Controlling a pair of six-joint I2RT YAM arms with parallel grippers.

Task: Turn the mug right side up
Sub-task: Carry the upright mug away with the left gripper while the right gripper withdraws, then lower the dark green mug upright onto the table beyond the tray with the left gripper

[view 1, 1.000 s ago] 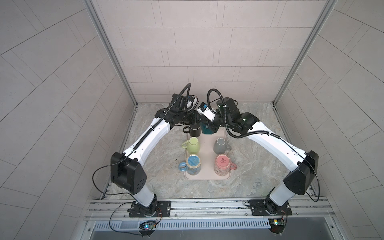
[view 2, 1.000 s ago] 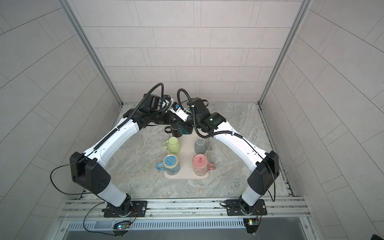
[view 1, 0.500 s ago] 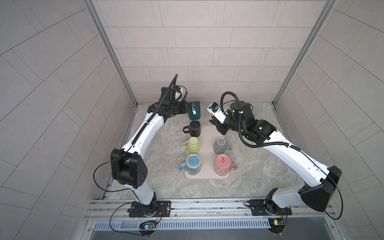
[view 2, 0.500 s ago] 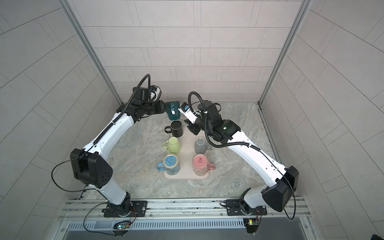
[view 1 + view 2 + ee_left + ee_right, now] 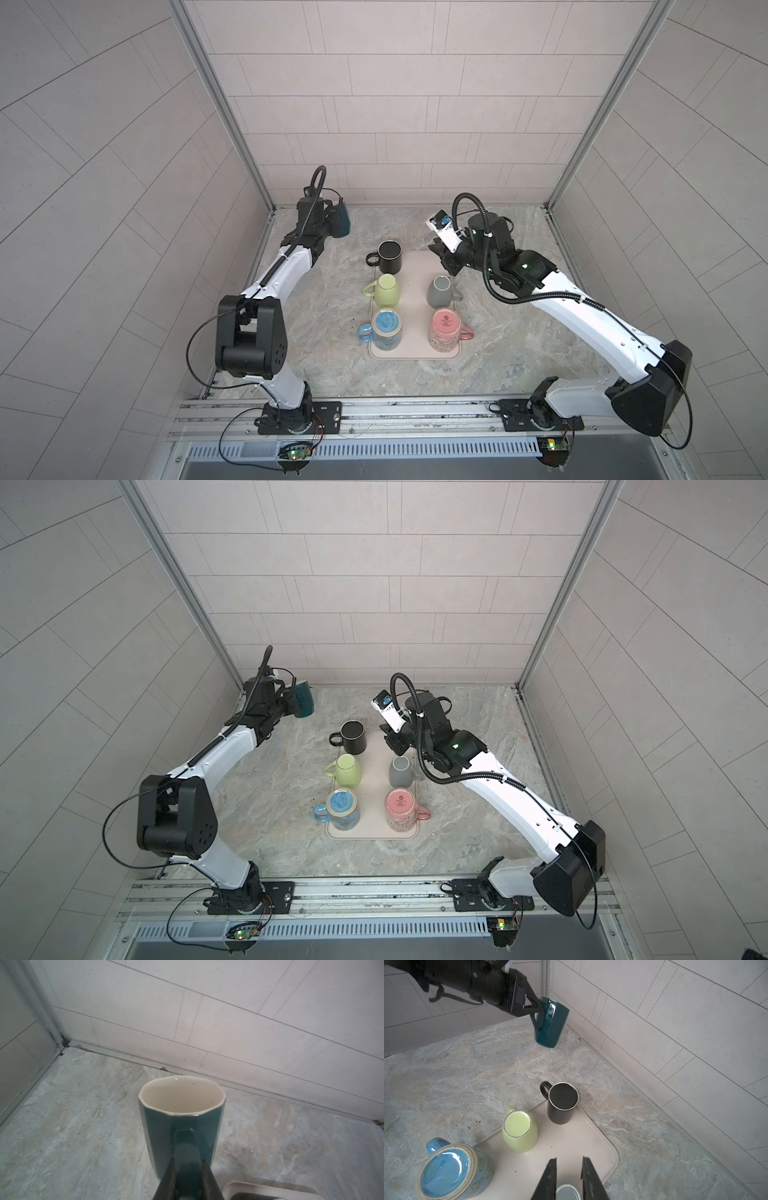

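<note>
teal mug (image 5: 341, 224) carried leftward, left gripper (image 5: 186, 1165) clamped on handle; right gripper (image 5: 569, 1160) apart, empty

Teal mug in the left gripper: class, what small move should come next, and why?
Probably level the teal mug and lower it toward the table. The left gripper is shut on its handle; its mouth looks upward but tilted, and it hangs clear of the table.

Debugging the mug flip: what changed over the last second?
The left hand carried the teal mug, gripped by its handle, from above the tray's far end leftward toward the far-left corner. The right hand pulled back right, now empty near the gray mug. The tray and the other mugs stayed put.
</note>
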